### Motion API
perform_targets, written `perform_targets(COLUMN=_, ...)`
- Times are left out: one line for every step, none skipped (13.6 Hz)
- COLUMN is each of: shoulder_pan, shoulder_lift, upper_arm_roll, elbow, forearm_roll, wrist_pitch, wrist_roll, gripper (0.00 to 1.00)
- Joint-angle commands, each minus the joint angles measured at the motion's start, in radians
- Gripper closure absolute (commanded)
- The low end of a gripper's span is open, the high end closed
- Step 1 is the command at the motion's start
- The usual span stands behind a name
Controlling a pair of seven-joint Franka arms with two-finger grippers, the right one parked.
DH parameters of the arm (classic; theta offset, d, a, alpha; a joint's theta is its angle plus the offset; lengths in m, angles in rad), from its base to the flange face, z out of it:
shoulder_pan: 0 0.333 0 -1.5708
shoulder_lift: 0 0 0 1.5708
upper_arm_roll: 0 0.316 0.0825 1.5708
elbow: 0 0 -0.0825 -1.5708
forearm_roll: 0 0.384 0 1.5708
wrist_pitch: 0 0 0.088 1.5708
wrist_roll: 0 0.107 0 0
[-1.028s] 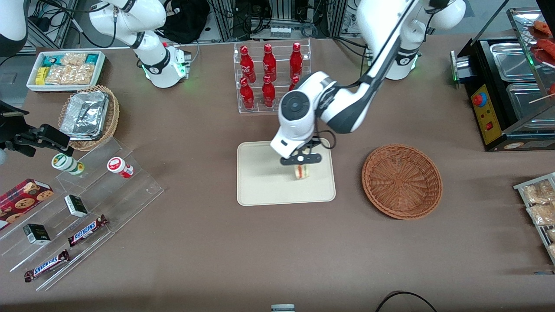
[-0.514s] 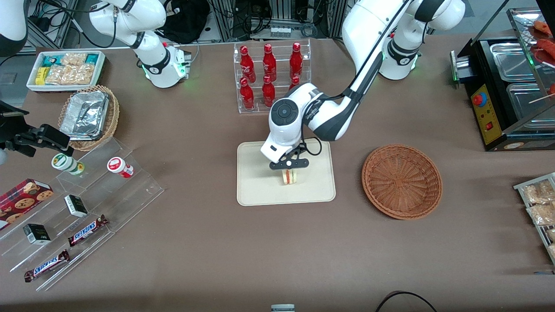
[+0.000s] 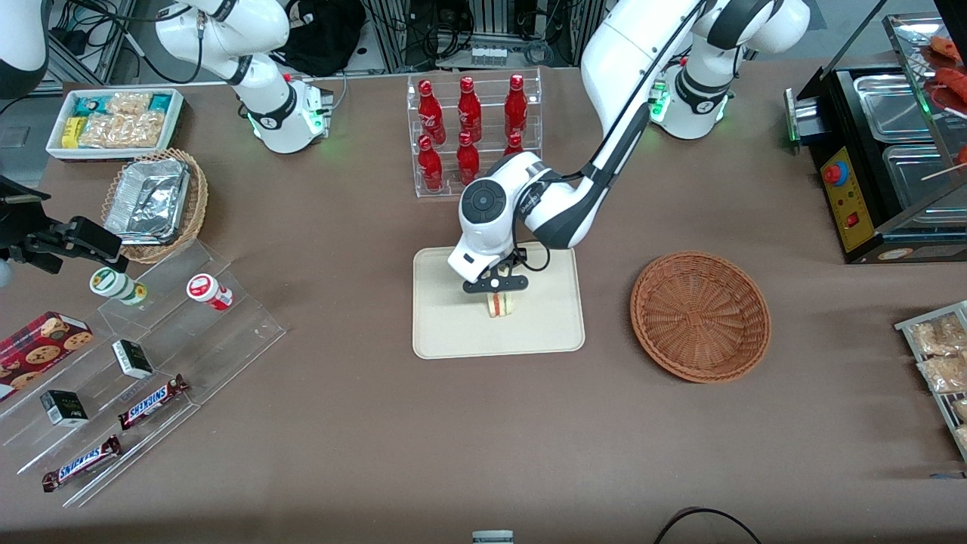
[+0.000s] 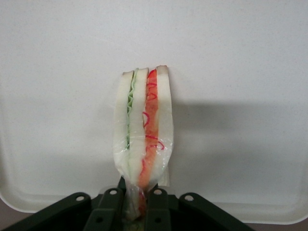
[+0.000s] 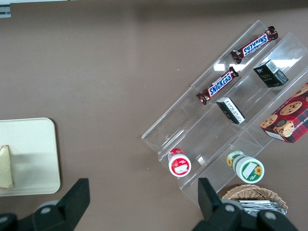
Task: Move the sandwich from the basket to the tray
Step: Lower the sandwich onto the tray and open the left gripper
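Note:
My left arm's gripper (image 3: 495, 289) is shut on the sandwich (image 3: 499, 304), a plastic-wrapped wedge of pale bread with red-orange and green filling. It holds the sandwich over the middle of the cream-beige tray (image 3: 446, 332), at or just above its surface. In the left wrist view the sandwich (image 4: 143, 139) is pinched at its narrow end between the two dark fingers (image 4: 108, 211), with the tray (image 4: 240, 159) under it. The round reddish-brown wicker basket (image 3: 700, 315) lies empty beside the tray, toward the working arm's end of the table. The sandwich's edge also shows in the right wrist view (image 5: 6, 167).
A clear rack of red bottles (image 3: 472, 132) stands farther from the camera than the tray. A lighter wicker basket with foil trays (image 3: 155, 202), a white box of snacks (image 3: 115, 121) and a clear stepped shelf with snack items (image 3: 143, 355) lie toward the parked arm's end.
My gripper has lowered the sandwich over the middle of the tray, with a small shift sideways. The basket has not moved.

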Motion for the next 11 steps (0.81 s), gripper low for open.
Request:
perform_targets(shoulder_pan=-0.014, shoulder_lift=0.007, upper_arm_roll=0.013, elbow=0.025, forearm_roll=0.007, wrist_pitch=-0.005, wrist_roll=-0.022, gripper=0.0)
perform_targets(shoulder_pan=-0.012, shoulder_lift=-0.005, upper_arm_roll=0.013, elbow=0.024, forearm_roll=0.007, wrist_pitch=-0.011, wrist_roll=-0.023, gripper=0.0)
perform_targets(shoulder_pan=-0.009, shoulder_lift=-0.036, upper_arm_roll=0.016, elbow=0.021, forearm_roll=0.007, wrist_pitch=-0.014, wrist_roll=-0.023, gripper=0.0)
perform_targets(shoulder_pan=-0.004, shoulder_lift=-0.062, upper_arm_roll=0.018, elbow=0.022, forearm_roll=0.006, wrist_pitch=-0.024, wrist_roll=-0.026, gripper=0.0)
perform_targets(shoulder_pan=-0.001, shoulder_lift=-0.097, upper_arm_roll=0.023, elbow=0.022, forearm_roll=0.004, wrist_pitch=-0.055, wrist_roll=-0.026, gripper=0.0)
perform_targets(shoulder_pan=-0.001, shoulder_lift=-0.131, upper_arm_roll=0.042, elbow=0.021, forearm_roll=0.004, wrist_pitch=-0.099, wrist_roll=-0.031, gripper=0.0)
perform_targets(shoulder_pan=-0.001, shoulder_lift=-0.18, upper_arm_roll=0.076, elbow=0.018, forearm_roll=0.006, wrist_pitch=-0.148, wrist_roll=-0.069, gripper=0.0)
perform_targets(shoulder_pan=0.0, shoulder_lift=-0.223, upper_arm_roll=0.102, elbow=0.019, forearm_roll=0.006, wrist_pitch=-0.184, wrist_roll=-0.096, gripper=0.0)
perform_targets(shoulder_pan=0.0, shoulder_lift=-0.276, upper_arm_roll=0.137, elbow=0.018, forearm_roll=0.006, wrist_pitch=-0.23, wrist_roll=-0.095, gripper=0.0)
perform_targets(shoulder_pan=0.0, shoulder_lift=-0.318, upper_arm_roll=0.183, elbow=0.018, forearm_roll=0.004, wrist_pitch=-0.294, wrist_roll=-0.085, gripper=0.0)
perform_targets(shoulder_pan=0.0, shoulder_lift=-0.364, upper_arm_roll=0.223, elbow=0.018, forearm_roll=0.0, wrist_pitch=-0.354, wrist_roll=-0.078, gripper=0.0)
